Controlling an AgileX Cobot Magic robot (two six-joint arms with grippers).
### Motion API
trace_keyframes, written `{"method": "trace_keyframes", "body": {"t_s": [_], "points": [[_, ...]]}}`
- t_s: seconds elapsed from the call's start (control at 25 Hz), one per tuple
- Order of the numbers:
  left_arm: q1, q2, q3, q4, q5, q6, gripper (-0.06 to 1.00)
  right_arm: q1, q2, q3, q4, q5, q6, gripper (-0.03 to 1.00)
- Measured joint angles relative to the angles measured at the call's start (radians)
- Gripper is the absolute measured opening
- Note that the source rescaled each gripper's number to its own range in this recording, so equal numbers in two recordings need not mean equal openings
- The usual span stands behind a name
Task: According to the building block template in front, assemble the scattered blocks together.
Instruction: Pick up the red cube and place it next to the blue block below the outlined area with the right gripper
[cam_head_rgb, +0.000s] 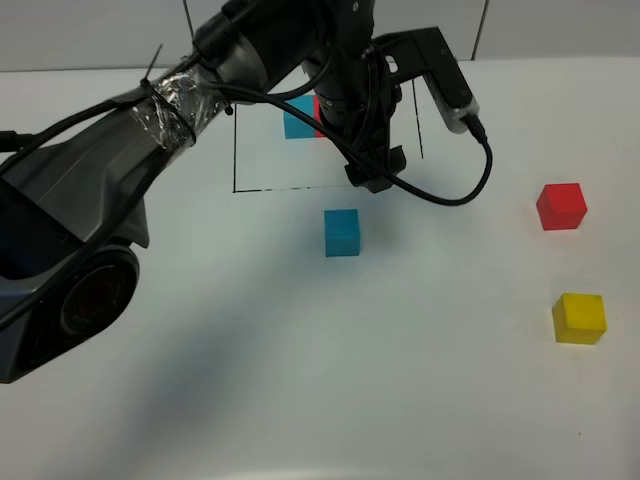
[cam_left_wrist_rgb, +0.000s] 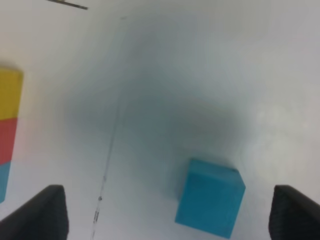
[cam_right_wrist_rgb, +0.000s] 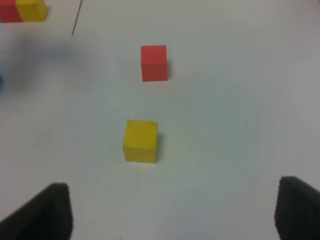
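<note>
The template (cam_head_rgb: 298, 118) is a joined cube row inside a black drawn rectangle at the back; my left arm hides most of it, so only its blue end and a red sliver show. It also shows in the left wrist view (cam_left_wrist_rgb: 9, 125) and the right wrist view (cam_right_wrist_rgb: 22, 10). The loose blue cube (cam_head_rgb: 341, 233) sits just in front of the rectangle. My left gripper (cam_head_rgb: 372, 172) hovers open above it; in the left wrist view (cam_left_wrist_rgb: 169, 214) the blue cube (cam_left_wrist_rgb: 210, 197) lies between the fingers. The red cube (cam_head_rgb: 561, 206) and yellow cube (cam_head_rgb: 580, 318) sit at the right. My right gripper (cam_right_wrist_rgb: 172, 210) is open, short of the yellow cube (cam_right_wrist_rgb: 141, 141) and red cube (cam_right_wrist_rgb: 154, 62).
The black outline (cam_head_rgb: 290, 189) runs around the template. A black cable (cam_head_rgb: 455, 190) loops from the left arm's wrist over the white table (cam_head_rgb: 300, 380). The right arm is out of the exterior high view.
</note>
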Motion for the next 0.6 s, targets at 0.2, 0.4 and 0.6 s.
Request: {"method": "trace_keyframes", "body": {"t_s": [0.2,0.4,0.6], "points": [[0.062,-0.046,-0.001,0.013,0.000,-0.141,0.81,0.000,0.000,0.000,0.005,0.000,0.000,0.67],[0.167,-0.095,0.000,0.022,0.000,-0.292,0.79,0.000,0.000,0.000,0.021,0.000,0.001,0.67],[0.258,-0.153,0.000,0.022,0.000,-0.377,0.79,0.000,0.000,0.000,0.022,0.000,0.001,0.67]]}}
